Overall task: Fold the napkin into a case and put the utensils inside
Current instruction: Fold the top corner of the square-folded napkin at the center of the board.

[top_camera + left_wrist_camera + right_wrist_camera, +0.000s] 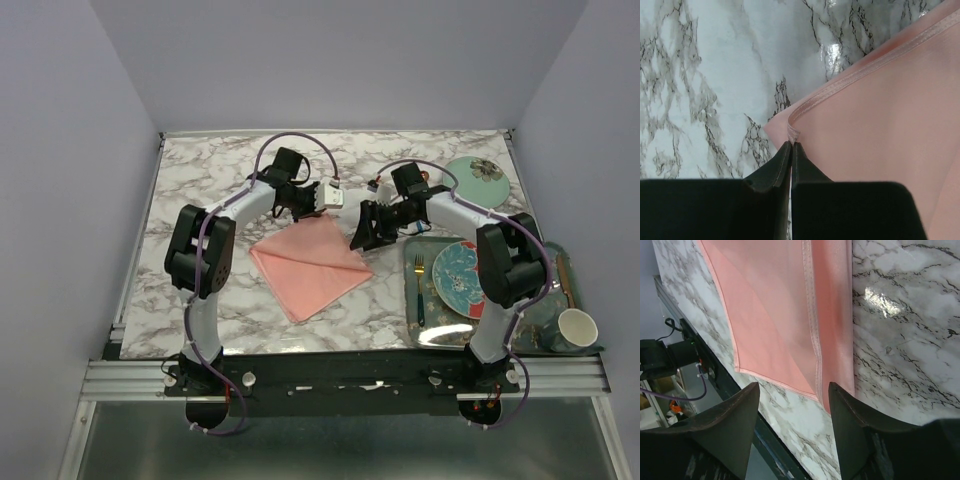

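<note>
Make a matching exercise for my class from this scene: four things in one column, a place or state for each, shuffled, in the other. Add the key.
1 left gripper
2 right gripper
3 fork
4 napkin

A on the tray
B open
C shut on a cloth corner
D folded, lying on the table

Pairs: 1-C, 2-B, 3-A, 4-D

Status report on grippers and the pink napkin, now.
Left gripper shut on a corner of the folded salmon-pink satin napkin. Right gripper open, hovering above another napkin edge. No obstruction seen.
</note>
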Controlling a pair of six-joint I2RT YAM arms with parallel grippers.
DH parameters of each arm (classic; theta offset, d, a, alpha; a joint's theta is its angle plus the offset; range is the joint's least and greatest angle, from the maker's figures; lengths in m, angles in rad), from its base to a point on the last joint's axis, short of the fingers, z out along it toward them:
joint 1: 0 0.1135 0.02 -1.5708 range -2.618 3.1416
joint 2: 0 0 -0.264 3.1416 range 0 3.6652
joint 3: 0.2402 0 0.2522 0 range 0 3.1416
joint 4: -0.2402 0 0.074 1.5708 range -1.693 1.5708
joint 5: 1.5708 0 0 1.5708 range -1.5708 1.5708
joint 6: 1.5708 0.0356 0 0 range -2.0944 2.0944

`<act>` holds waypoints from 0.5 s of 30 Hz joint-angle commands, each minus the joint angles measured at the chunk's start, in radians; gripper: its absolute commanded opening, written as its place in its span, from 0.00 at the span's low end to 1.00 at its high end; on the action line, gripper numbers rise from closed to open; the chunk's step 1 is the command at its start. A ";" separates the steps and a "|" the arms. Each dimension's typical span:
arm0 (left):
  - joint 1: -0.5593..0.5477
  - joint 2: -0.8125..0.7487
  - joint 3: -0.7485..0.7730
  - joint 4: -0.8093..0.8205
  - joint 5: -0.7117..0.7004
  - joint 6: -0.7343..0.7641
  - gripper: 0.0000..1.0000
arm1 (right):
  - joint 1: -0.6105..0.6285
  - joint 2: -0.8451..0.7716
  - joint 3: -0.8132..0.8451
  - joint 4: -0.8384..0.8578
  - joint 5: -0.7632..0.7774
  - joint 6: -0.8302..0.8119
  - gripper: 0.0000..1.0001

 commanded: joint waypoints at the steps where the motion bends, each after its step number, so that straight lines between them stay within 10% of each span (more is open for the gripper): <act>1: 0.004 0.031 0.050 -0.028 -0.015 0.019 0.11 | -0.007 0.023 0.040 -0.026 0.035 -0.015 0.65; 15: 0.007 0.071 0.082 0.006 -0.100 -0.005 0.36 | -0.009 0.004 0.052 -0.054 0.037 -0.054 0.67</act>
